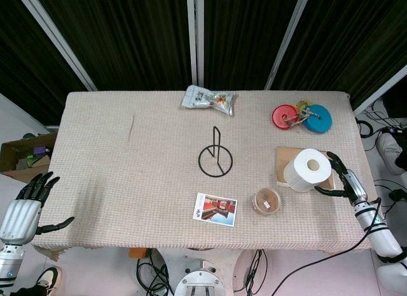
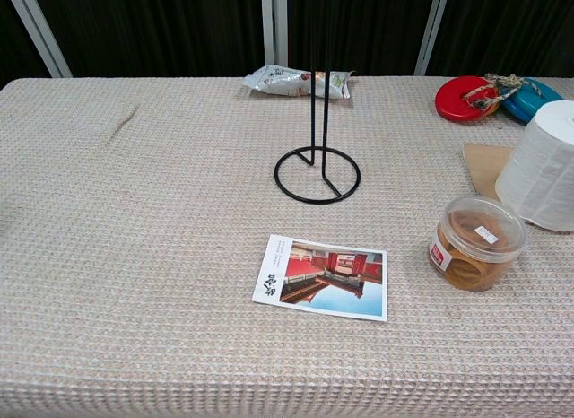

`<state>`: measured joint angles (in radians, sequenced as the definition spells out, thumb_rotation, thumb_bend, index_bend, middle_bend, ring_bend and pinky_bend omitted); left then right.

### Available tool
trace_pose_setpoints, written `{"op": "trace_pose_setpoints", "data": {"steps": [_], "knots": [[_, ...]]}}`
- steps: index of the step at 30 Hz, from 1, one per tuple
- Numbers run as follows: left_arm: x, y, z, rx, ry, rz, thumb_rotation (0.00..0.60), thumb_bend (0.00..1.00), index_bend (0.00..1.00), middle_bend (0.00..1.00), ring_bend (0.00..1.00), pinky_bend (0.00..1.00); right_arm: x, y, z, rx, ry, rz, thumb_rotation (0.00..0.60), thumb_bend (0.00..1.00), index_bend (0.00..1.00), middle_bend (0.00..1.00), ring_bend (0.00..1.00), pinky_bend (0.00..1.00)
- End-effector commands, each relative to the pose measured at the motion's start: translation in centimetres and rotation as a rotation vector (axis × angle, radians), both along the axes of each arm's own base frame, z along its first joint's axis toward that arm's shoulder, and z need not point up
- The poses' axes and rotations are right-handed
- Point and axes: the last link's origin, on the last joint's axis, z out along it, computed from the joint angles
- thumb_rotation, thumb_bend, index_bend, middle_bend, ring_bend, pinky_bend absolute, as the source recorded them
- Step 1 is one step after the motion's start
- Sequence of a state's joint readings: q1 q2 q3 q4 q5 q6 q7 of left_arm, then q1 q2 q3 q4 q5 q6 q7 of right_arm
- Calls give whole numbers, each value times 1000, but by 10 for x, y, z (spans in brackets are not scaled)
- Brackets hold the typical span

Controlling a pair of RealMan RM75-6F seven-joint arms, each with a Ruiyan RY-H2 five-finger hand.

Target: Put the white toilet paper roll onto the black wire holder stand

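Observation:
The white toilet paper roll (image 1: 306,169) (image 2: 543,167) stands upright on a brown board (image 1: 283,157) (image 2: 484,162) at the table's right side. My right hand (image 1: 341,178) is just to the right of the roll, fingers spread around its side; thumb and fingertips lie at its edge, without a clear grip. The black wire holder stand (image 1: 215,157) (image 2: 317,162) rises from a ring base at the table's middle, with nothing on it. My left hand (image 1: 27,204) hangs open off the table's front left corner. The chest view shows neither hand.
A clear lidded jar (image 1: 266,201) (image 2: 474,242) stands just left of the roll. A postcard (image 1: 215,209) (image 2: 324,276) lies in front of the stand. Red and blue discs (image 1: 302,117) (image 2: 489,97) lie at the back right, a snack packet (image 1: 208,100) (image 2: 296,81) at the back middle.

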<state>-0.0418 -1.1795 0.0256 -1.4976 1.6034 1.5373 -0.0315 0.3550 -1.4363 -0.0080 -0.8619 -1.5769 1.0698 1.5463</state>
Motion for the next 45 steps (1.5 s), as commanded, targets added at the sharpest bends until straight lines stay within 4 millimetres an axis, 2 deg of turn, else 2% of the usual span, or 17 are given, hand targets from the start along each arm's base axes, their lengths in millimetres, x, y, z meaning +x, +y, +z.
{"op": "trace_pose_setpoints", "data": {"steps": [1, 19, 31, 33, 35, 37, 39, 42, 45], "knots": [[0, 0, 0, 1, 0, 1, 343, 84, 108, 47, 42, 197, 0, -1, -1, 0, 3, -2, 600, 0, 0, 0, 0, 0], [-2, -1, 0, -2, 1, 8, 341, 84, 109, 47, 42, 197, 7, -6, -2, -5, 16, 25, 600, 0, 0, 0, 0, 0], [-2, 0, 1, -1, 3, 8, 344, 84, 108, 47, 43, 197, 20, -18, -16, 57, 28, 67, 600, 0, 0, 1, 0, 0], [-2, 0, 2, 0, 3, 10, 345, 84, 108, 47, 43, 197, 21, -19, -17, 61, 35, 71, 600, 0, 9, 38, 16, 14], [-2, 0, 2, -1, 3, 10, 342, 85, 108, 47, 43, 197, 21, -19, -17, 70, 36, 66, 600, 30, 105, 138, 75, 63], [-3, 0, 2, -1, 1, 10, 342, 84, 108, 47, 42, 197, 20, -20, -16, 65, 38, 61, 600, 96, 307, 271, 174, 154], [-3, 0, 1, -2, 1, 10, 342, 84, 109, 47, 42, 197, 20, -20, -14, 52, 36, 57, 600, 143, 434, 361, 253, 238], [-3, -1, 2, -1, 0, 10, 342, 84, 108, 47, 43, 197, 20, -20, -11, 18, 29, 55, 600, 185, 545, 444, 336, 329], [-4, -1, 2, 0, -1, 10, 341, 84, 108, 47, 43, 197, 24, -20, -3, -38, 10, 69, 600, 199, 573, 464, 356, 355]]}}
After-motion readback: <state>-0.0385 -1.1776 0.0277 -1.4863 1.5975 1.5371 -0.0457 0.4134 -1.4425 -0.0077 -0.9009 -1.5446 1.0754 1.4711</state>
